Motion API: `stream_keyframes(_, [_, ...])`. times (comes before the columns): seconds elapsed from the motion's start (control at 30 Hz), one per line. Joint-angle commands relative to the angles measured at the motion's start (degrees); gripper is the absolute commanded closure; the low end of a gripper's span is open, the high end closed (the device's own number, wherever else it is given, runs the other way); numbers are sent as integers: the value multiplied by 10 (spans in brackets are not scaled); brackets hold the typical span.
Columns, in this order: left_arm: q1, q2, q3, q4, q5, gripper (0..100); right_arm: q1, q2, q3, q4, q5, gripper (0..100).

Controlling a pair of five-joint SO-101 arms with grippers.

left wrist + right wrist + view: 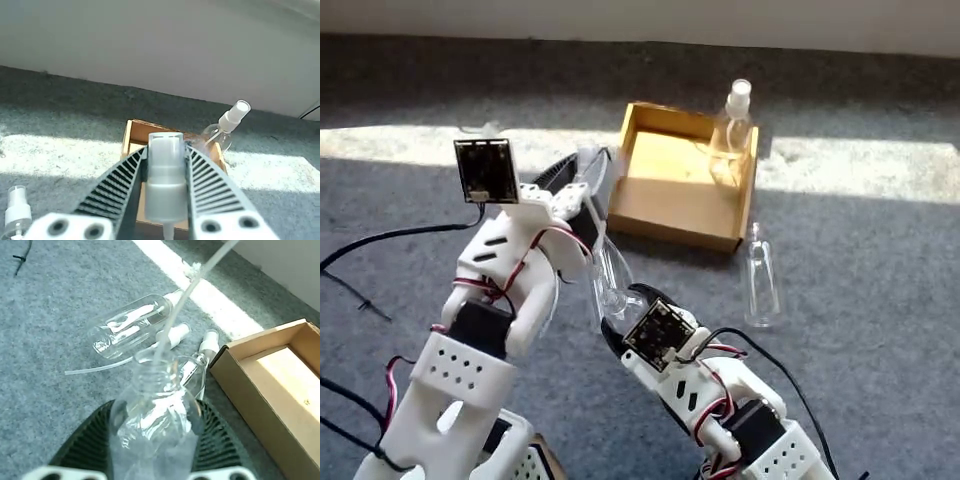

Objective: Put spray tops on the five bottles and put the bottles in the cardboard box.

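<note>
Right wrist view is showing the right claw (156, 412) clamping an open bottle (150, 440) near the box (280, 390) while the left claw (166, 152) is gripping a spray top (165, 190) above, its tube (175, 310) slanting into the neck (152, 371) and risking a crooked seating.

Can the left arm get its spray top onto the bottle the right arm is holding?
Probably yes: the spray top has its tube seemingly dipping into the open neck of the bottle, nothing between them.

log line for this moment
left jaws: shut on spray top | right jaws: shut on open bottle | tube: at bottle mouth | cardboard box: one capped bottle inside
</note>
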Motion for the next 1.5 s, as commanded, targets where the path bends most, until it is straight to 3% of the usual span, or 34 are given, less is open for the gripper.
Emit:
stream_keyframes(0.0, [72,-69,-18,69,-3,994,28,-7,0,1,-24,995])
stream_keyframes(0.17, [114,-107,-8,104,-4,994,102,-7,-7,-17,-93,995])
stream_keyframes(0.57, [119,33,-1,48,-28,994,53,-7,-8,-56,-95,995])
stream_keyframes(0.8, [119,32,8,50,-27,994,57,-7,-10,-56,-128,995])
stream_keyframes(1.27, [119,-117,96,67,-32,992,104,-7,-6,-92,-140,995])
stream_keyframes(1.47, [160,-106,99,68,-90,985,107,-7,-6,-92,-140,995])
